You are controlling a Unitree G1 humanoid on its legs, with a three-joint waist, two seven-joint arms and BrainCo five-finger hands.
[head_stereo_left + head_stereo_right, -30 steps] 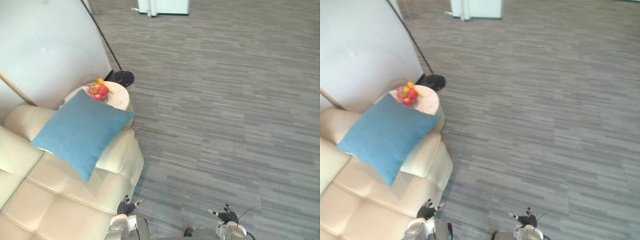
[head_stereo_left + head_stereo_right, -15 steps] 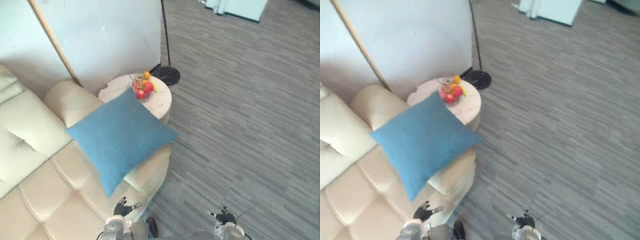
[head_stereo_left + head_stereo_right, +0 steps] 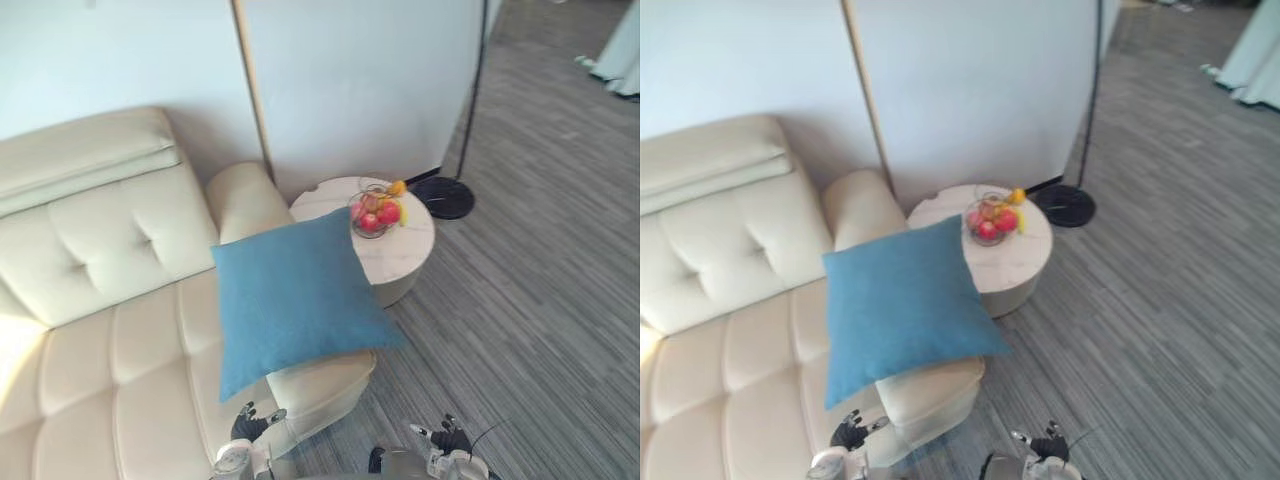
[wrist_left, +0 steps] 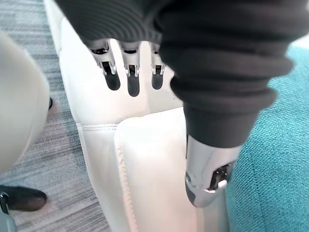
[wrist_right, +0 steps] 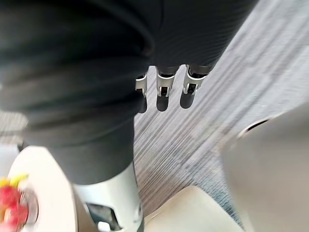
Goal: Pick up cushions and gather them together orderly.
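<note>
Blue cushion leans on the sofa armrest, just up ahead of your left hand, which is nearer. Your right hand hangs over the carpet; both hands have relaxed straight fingers, holding nothing

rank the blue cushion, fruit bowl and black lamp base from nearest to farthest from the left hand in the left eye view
1. blue cushion, resting on the sofa armrest right by the left hand.
2. fruit bowl, on the round side table beyond the cushion.
3. black lamp base, on the carpet past the table.
</note>
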